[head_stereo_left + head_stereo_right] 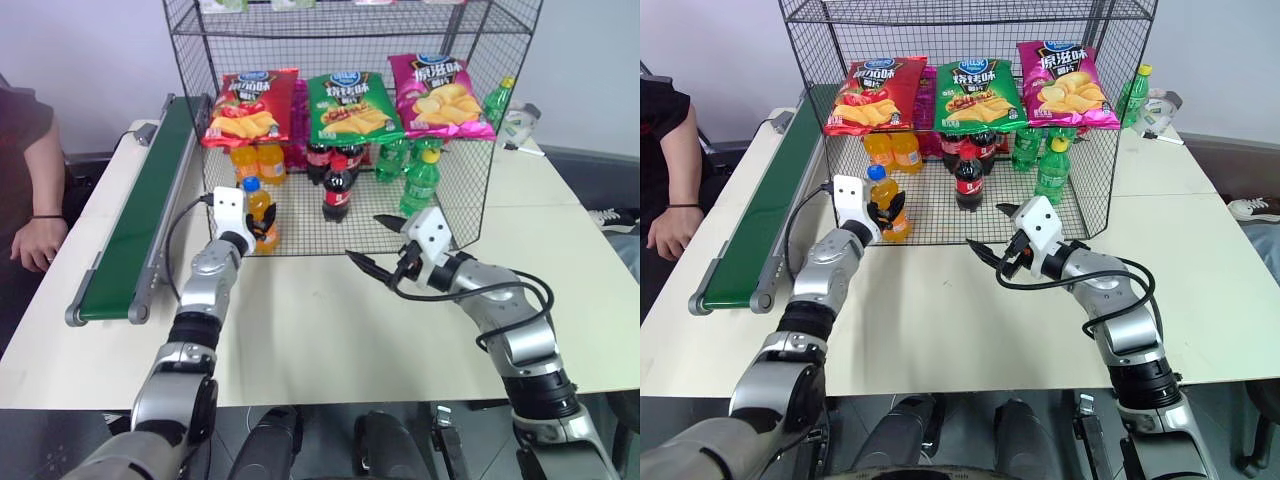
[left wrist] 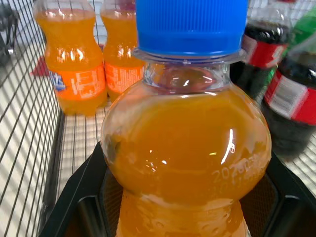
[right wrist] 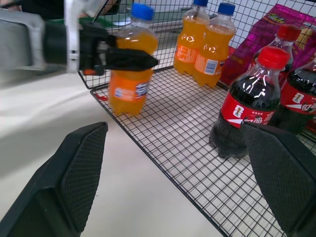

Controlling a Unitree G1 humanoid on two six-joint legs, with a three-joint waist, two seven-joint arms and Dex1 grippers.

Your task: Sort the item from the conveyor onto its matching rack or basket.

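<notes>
While gripped, orange soda bottle upright.

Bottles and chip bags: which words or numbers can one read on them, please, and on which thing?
"202": start of a printed date on the front orange soda bottle; the rest is blurred.
"烧烤味": green chip bag, probably.
"原滋味": pink chip bag, probably.
Red chip bag: characters too blurred to read.
Cola bottle label: white marks, unreadable.

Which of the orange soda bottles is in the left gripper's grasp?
The front orange soda bottle, at the wire rack's open edge; the left gripper clamps it. The other two stand ungripped, farther back.
</notes>
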